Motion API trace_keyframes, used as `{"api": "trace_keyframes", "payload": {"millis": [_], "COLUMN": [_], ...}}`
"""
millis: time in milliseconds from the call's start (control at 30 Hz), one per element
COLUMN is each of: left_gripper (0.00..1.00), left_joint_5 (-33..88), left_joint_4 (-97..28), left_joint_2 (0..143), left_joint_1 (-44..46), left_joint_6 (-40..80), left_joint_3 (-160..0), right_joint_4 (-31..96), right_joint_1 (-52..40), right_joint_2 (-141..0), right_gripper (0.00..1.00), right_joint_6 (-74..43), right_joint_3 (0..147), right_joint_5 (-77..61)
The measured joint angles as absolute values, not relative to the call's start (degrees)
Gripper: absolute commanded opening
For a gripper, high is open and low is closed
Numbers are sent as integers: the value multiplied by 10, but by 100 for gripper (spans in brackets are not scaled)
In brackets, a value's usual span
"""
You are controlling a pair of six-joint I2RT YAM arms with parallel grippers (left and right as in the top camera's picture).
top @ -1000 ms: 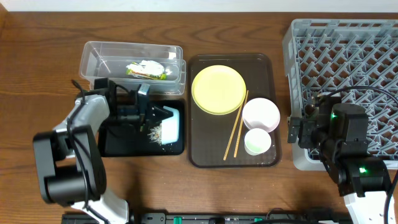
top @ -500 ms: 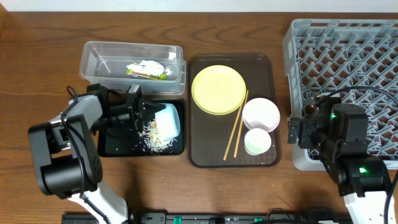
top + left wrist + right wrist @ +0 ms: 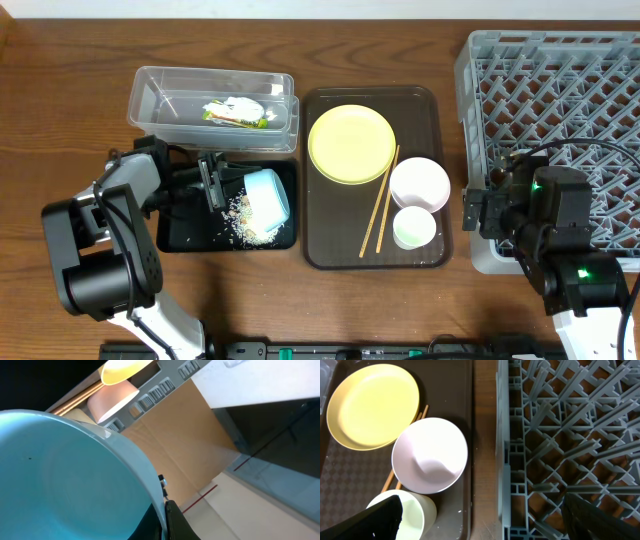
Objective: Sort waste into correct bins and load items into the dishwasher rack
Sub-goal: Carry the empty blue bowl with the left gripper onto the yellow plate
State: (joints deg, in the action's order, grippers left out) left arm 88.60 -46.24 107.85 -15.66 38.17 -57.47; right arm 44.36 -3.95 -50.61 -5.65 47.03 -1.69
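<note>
My left gripper (image 3: 214, 186) is shut on the rim of the light blue bowl (image 3: 267, 195) and holds it tipped on its side over the black tray (image 3: 181, 232). White rice scraps (image 3: 245, 216) lie in that tray below the bowl. In the left wrist view the bowl (image 3: 60, 475) fills the left side, with its rim pinched between the jaws (image 3: 165, 520). The wrapper with white paper (image 3: 235, 112) lies in the clear tub (image 3: 150, 98). My right gripper (image 3: 485, 525) is open and empty over the table strip beside the dishwasher rack (image 3: 560, 80).
The brown serving tray (image 3: 325, 240) holds the yellow plate (image 3: 351, 143), chopsticks (image 3: 381, 198), white-pink bowl (image 3: 419, 184) and white cup (image 3: 414, 227). In the right wrist view the bowl (image 3: 430, 455), cup (image 3: 417, 510) and rack (image 3: 560, 435) are close below.
The left wrist has turned and the bowl has swung round over the black tray. Rice has dropped out and spread on the tray. The right arm has not moved.
</note>
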Motion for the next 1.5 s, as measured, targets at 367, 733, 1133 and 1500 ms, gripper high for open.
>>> {"api": "trace_keyframes", "payload": {"millis": [367, 733, 1133, 1500], "left_gripper": [6, 6, 7, 13], "left_joint_5": [886, 832, 438, 96], "left_joint_4": [-427, -421, -176, 17], "left_joint_2": [1079, 996, 832, 931], "left_joint_1": [-163, -124, 163, 342], "left_joint_6": [361, 200, 206, 186], "left_joint_3": [-575, -575, -590, -590], "right_joint_4": [444, 444, 444, 444], "right_joint_1": [-39, -39, -39, -39], "right_joint_2": [-506, -506, -506, -506], "right_gripper": [99, 99, 99, 99], "right_joint_6": [-57, -57, -57, -57], "right_joint_3": [470, 470, 470, 471], "right_joint_5": [-17, -17, -17, -17]}}
